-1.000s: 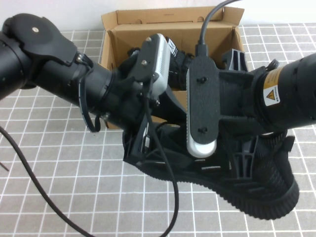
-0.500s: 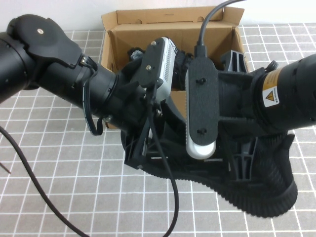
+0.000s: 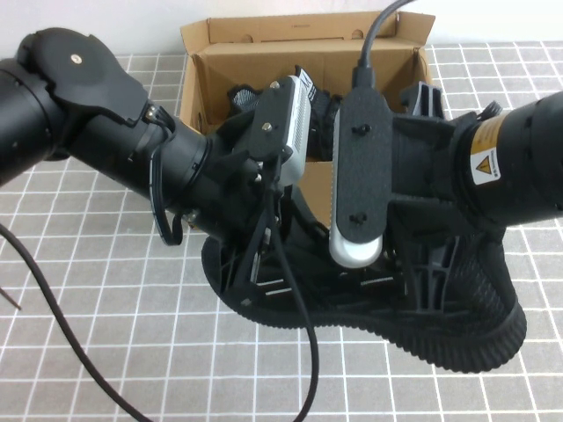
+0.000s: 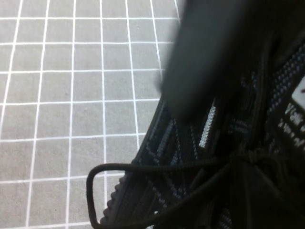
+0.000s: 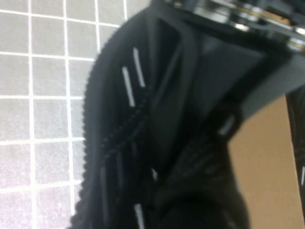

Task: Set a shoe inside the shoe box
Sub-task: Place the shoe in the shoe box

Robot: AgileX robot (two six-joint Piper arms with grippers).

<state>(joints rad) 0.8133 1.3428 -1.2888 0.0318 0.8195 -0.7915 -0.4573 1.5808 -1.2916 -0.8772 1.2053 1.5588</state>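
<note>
Now the shoe (image 3: 457, 338) lies differently than a moment back: its near end has swung toward the robot's left, so more of the ribbed sole edge shows past the left arm, and the far end on the right sits a touch higher in the high view. Both arms have stayed almost where they were.

The left end effector (image 3: 251, 264) comes in from the left, angled down over the shoe's left end just in front of the box; from where I stand I cannot tell how its fingers are set, since the wrist camera and cable cover them. The right end effector (image 3: 431, 264) reaches in from the right, low over the shoe's middle, and there too I cannot tell whether it pinches anything.

The shoe is held up above the gridded counter (image 3: 97, 316) just in front of the open box, lengthwise across the view. Inside the box a second dark shoe (image 3: 237, 95) peeks out behind the arms. In the left wrist view a loop of black lace (image 4: 95, 191) hangs over the sole's edge above the counter
</note>
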